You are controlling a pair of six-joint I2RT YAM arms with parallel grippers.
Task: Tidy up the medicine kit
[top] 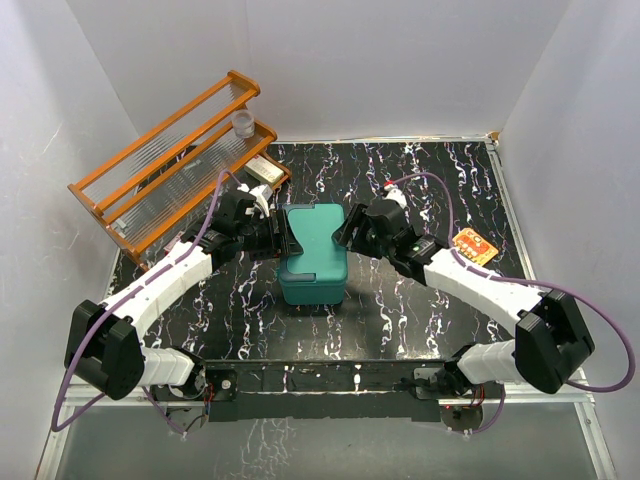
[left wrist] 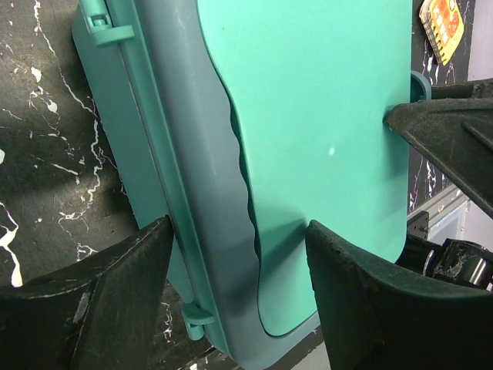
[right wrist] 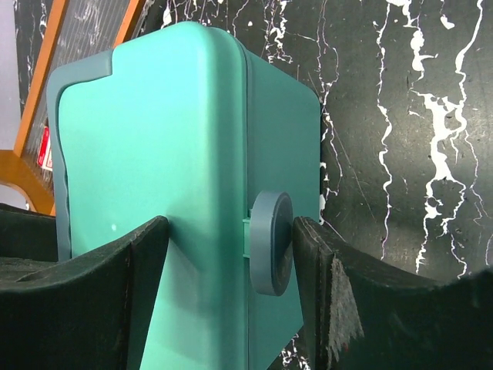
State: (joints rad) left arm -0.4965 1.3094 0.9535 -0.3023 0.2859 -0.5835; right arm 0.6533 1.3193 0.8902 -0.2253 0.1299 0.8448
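Two arms met at the medicine kit (top: 313, 255), which lay lid up in the middle of the black marbled table (top: 420, 310). The left gripper (top: 281, 236) was at its left end and the right gripper (top: 343, 232) at its right. An orange rack (top: 165, 165) stood back left.

From the left wrist, the fingers (left wrist: 100, 297) stood wide apart astride the kit's edge; whether they pressed it could not be told.

From the right wrist, the fingers (right wrist: 92, 301) straddled the lid and round knob (right wrist: 269, 243), contact likewise unclear.
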